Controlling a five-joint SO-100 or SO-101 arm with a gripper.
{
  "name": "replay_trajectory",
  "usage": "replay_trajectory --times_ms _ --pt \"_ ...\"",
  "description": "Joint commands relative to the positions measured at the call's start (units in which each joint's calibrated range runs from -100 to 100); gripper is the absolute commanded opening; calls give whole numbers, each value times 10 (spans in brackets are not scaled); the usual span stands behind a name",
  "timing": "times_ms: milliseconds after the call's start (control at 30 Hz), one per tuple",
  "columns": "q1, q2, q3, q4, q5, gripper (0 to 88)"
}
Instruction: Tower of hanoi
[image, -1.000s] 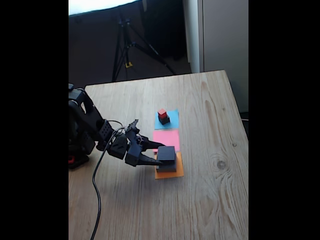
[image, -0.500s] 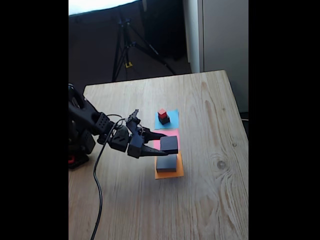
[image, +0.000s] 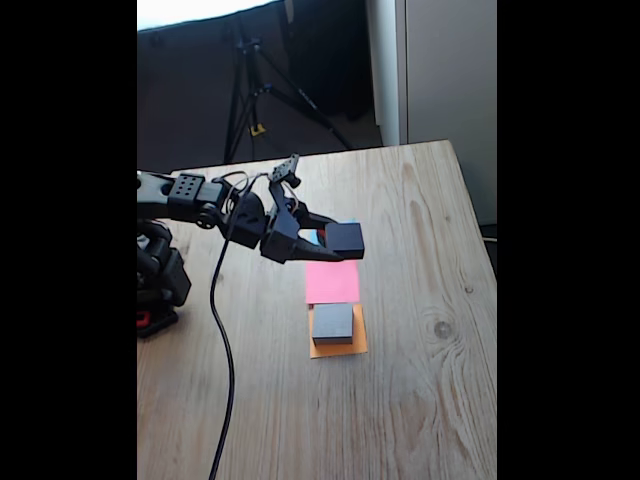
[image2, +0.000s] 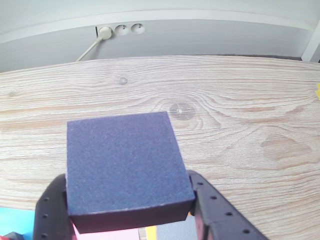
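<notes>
In the fixed view my gripper (image: 336, 240) is shut on the medium black block (image: 345, 240) and holds it in the air over the far end of the pink paper (image: 332, 282). The wide grey block (image: 332, 323) lies alone on the orange paper (image: 338, 347). A sliver of blue paper (image: 314, 237) shows behind the fingers; the small dark grey block and the red cube are hidden there. In the wrist view the black block (image2: 125, 165) sits between the two fingers (image2: 50, 212), with pink paper (image2: 110, 234) and the grey block (image2: 172, 233) below it.
The arm's base (image: 160, 290) stands at the table's left edge, and its cable (image: 225, 350) trails toward the near edge. A tripod (image: 250, 90) stands on the floor beyond the table. The table's right edge (image: 480, 240) is near. Wall sockets (image2: 122, 30) show in the wrist view.
The gripper lifted the black block off the grey block on the orange paper, rose, and carried it toward the far side, over the pink and blue papers.
</notes>
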Motion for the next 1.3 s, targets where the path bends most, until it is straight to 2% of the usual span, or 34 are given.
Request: replay_trajectory --times_ms 0,167,333,467,667,800,1033,1267 --pt "-20 -41 -163 169 -18 133" --pt "-52 -41 -312 345 -9 132" --pt "-71 -43 -427 476 9 131" --pt "-85 -56 -463 526 13 127" --pt "-112 -72 -429 543 14 129" --pt "-118 -124 -303 497 23 129" --pt "-118 -197 -31 332 23 132" --pt "-109 -192 195 113 23 128"
